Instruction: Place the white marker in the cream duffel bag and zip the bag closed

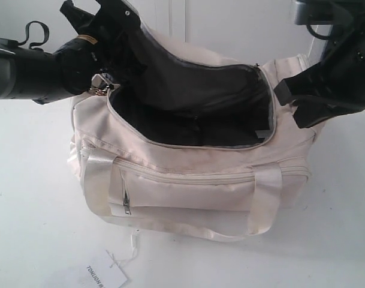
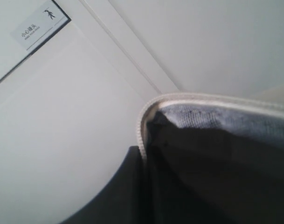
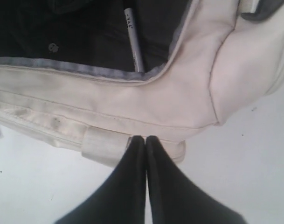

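- The cream bag (image 1: pixel 188 180) sits on a white table (image 1: pixel 32 198). Its curved top zipper is undone and its mouth gapes wide on black lining.
- The white marker (image 3: pixel 134 42) lies inside the bag on the black lining, with one end just inside the grey-edged zipper rim. The right wrist view shows it; from the exterior view it can be made out as a small pale piece at the right end of the opening.
- The left gripper (image 1: pixel 101 21) is above the bag's back left corner, against the raised top flap (image 1: pixel 158 60), which stands up with its lining facing the opening. Whether the fingers pinch the flap or only stand beside it cannot be told.
- The right gripper (image 3: pixel 145 139) is outside the bag, close to its outer wall, with its tips just over a shiny strap (image 3: pixel 102 147). Its fingers are pressed together with nothing between them. Whether they touch the strap cannot be told.
- A gold chain pull (image 1: pixel 98 85) hangs at the left end of the bag's top zipper, just under the left gripper.
- The bag's front pocket is zipped, its small pull (image 1: pixel 126 204) hanging at the left end.
- A paper tag (image 1: pixel 104 277) lies on the table just in front of the bag, on a thin string.
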Robot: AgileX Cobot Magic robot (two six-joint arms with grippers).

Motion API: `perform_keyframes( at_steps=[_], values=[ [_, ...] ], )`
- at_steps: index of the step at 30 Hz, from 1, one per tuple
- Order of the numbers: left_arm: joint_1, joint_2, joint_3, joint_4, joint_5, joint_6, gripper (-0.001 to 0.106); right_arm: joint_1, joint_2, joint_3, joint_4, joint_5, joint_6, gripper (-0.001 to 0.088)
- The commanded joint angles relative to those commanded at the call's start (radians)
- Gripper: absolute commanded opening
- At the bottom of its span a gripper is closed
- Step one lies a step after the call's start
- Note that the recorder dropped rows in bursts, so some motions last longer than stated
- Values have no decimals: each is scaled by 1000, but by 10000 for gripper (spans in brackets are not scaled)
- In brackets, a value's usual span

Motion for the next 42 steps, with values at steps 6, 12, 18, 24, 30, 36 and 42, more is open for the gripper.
perform_keyframes(
  at_steps=[6, 12, 18, 24, 30, 36, 42],
  values=[
    [0, -31, 0, 0, 180, -4, 0, 0, 0, 0, 0, -12, 7, 0],
    [0, -65, -2, 0, 365, -62, 0, 0, 0, 0, 0, -14, 11, 0],
    [0, -90, -2, 0, 533, -82, 0, 0, 0, 0, 4, -14, 11, 0],
    [0, -116, -2, 0, 655, -140, 0, 0, 2, 0, 9, -21, 11, 0],
    [0, -130, -2, 0, 750, -232, 0, 0, 12, 0, 9, -23, 11, 0],
    [0, -134, -2, -56, 826, -269, 0, 0, 35, 0, 9, -23, 11, 0],
    [0, -134, -2, -116, 929, -269, 0, 0, 66, 0, 11, -30, 11, 0]
  ],
)
